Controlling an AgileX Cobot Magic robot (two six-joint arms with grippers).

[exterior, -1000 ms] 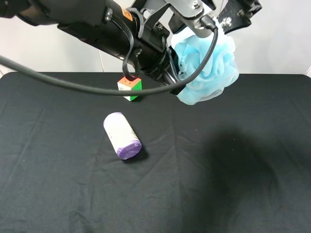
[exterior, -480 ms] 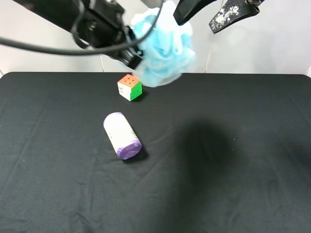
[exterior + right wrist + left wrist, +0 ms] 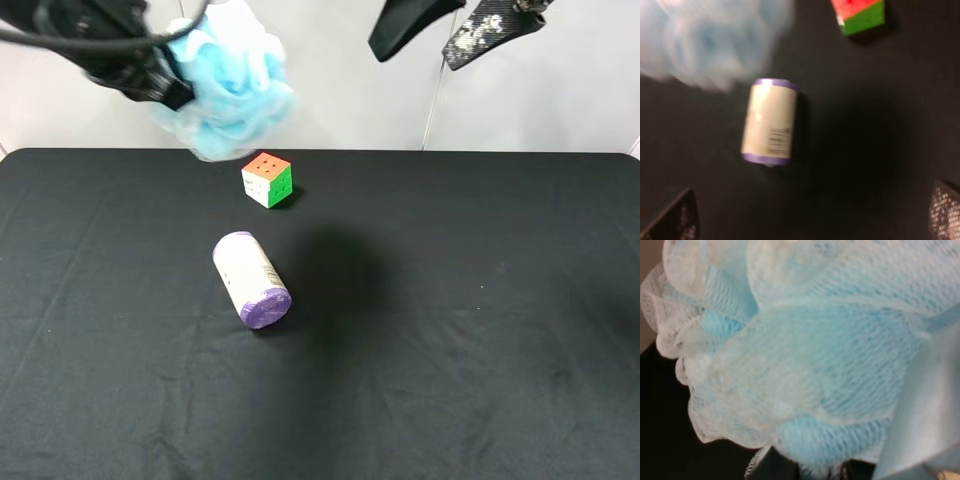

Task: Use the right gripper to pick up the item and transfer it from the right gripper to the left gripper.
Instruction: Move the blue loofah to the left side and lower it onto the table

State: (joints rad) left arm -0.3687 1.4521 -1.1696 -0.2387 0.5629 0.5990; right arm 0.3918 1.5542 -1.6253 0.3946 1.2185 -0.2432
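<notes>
The light blue mesh pouf hangs in the air at the upper left, above and left of the puzzle cube. My left gripper, black with cables, is shut on its left side. In the left wrist view the pouf fills the frame and hides the fingers. My right gripper, black with white scuffs, is open and empty high at the upper right, well apart from the pouf. In the right wrist view the pouf is a blur far from the spread right gripper.
A multicoloured puzzle cube sits on the black table near the back. A white cylinder with a purple cap lies on its side in front of it; both also show in the right wrist view, cube and cylinder.
The pouf has passed from between both grippers to the left gripper alone. The left arm has carried it leftward across the table's back; the right gripper stays open up right.
</notes>
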